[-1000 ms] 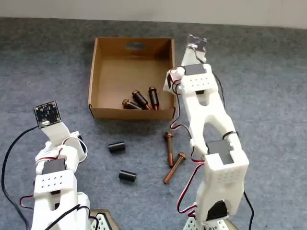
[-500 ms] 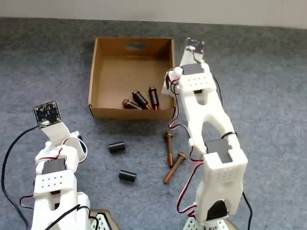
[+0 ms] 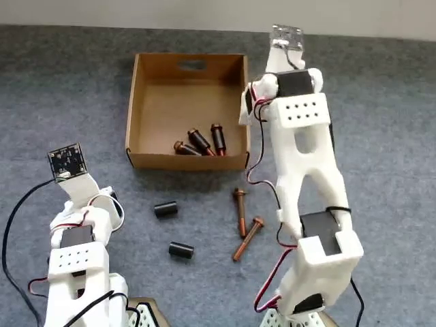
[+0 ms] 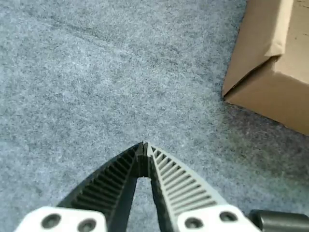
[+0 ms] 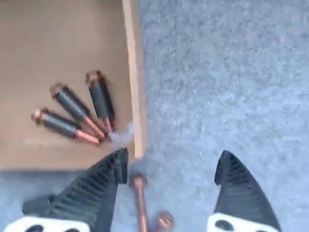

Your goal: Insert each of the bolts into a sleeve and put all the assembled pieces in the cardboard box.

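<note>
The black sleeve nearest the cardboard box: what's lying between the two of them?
Nothing. In the high view, only bare grey carpet separates that sleeve from the front wall of the cardboard box.

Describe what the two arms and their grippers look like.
The left arm and right arm are white plastic with black motors and red, white and black cables. The left gripper and right gripper have black ribbed wedge-shaped fingers on white mounts.

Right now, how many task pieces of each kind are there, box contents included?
Copper bolts seated in black sleeves, inside the brown cardboard box: 3
Loose copper-coloured metal bolts on the carpet: 2
Loose black cylindrical sleeves on the carpet: 2
Total: 7
</note>
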`<control>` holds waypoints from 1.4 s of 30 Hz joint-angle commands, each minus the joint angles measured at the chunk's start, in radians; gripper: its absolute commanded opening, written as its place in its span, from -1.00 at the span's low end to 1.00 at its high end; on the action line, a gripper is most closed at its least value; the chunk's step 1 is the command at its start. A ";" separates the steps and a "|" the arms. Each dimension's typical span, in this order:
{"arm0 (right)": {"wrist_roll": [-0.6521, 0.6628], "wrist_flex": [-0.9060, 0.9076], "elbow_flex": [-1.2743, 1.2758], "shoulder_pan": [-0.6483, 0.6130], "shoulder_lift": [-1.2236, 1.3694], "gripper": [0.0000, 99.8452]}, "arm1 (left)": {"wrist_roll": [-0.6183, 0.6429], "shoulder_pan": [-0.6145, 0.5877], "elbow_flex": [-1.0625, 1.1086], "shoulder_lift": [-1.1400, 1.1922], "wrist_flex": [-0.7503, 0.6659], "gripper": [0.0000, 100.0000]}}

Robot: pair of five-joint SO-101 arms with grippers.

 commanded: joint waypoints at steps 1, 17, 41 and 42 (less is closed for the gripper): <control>0.126 0.099 -0.042 -0.035 -0.096 -0.45 | 0.003 0.008 -0.007 -0.019 -0.014 -0.93; 0.427 0.045 0.628 -0.374 -0.535 -0.45 | 0.008 -0.176 -0.010 -0.019 -0.072 -0.94; 0.503 -0.711 1.333 -0.768 -0.654 -0.45 | 0.011 -0.263 -0.015 -0.019 -0.078 -0.94; 0.503 -0.722 1.336 -0.768 -0.653 -0.45 | 0.011 -0.263 -0.015 -0.019 -0.078 -0.94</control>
